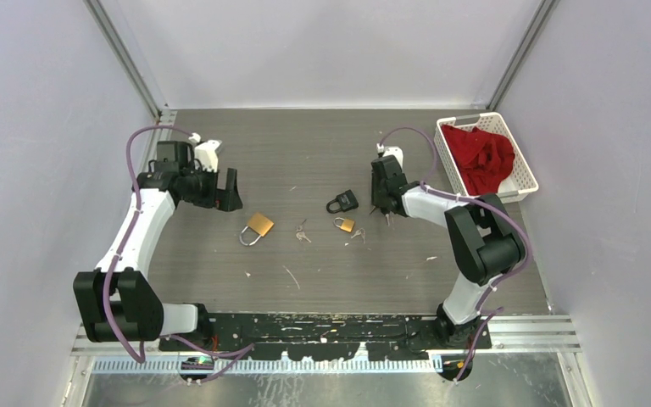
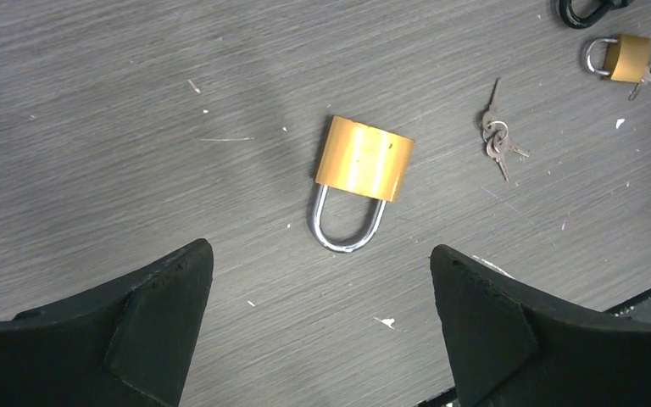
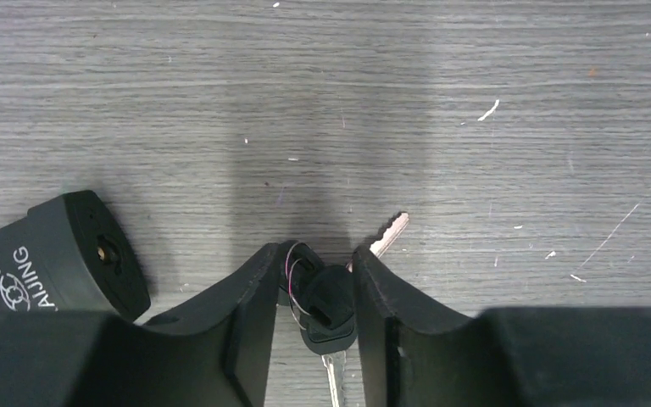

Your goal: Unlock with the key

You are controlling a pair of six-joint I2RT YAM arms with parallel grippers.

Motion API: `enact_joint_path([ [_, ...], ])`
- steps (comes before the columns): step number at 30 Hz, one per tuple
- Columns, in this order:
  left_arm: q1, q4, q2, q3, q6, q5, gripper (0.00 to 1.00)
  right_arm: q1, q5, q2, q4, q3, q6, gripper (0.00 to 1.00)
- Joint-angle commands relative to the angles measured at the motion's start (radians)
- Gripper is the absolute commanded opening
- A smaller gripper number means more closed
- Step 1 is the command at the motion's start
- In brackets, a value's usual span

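A black padlock (image 3: 59,259) lies on the table, keyhole end facing sideways, just left of my right gripper (image 3: 315,259). That gripper's jaws have come in against a bunch of black-headed keys (image 3: 332,297) on a wire ring, touching it on both sides; one silver blade (image 3: 390,231) pokes out ahead. From above, the right gripper (image 1: 381,208) is low on the table beside the black padlock (image 1: 342,202). My left gripper (image 2: 322,263) hangs open above a big brass padlock (image 2: 364,158), holding nothing.
A small brass padlock (image 1: 344,225) with its keys lies near the black one. A loose key bunch (image 1: 302,231) sits between the two brass locks. A white basket (image 1: 525,174) holding a red cloth (image 1: 483,157) stands at the back right.
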Motion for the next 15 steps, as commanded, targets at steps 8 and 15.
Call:
enact_joint_path([
  [8,0.006,-0.078,-0.034,0.054,0.070,0.043,0.97,0.010,0.023,0.024,-0.044,0.049,0.028,0.33],
  [15,0.005,-0.085,-0.070,0.053,0.056,0.088,0.95,0.010,-0.010,-0.008,-0.060,0.027,0.067,0.06],
])
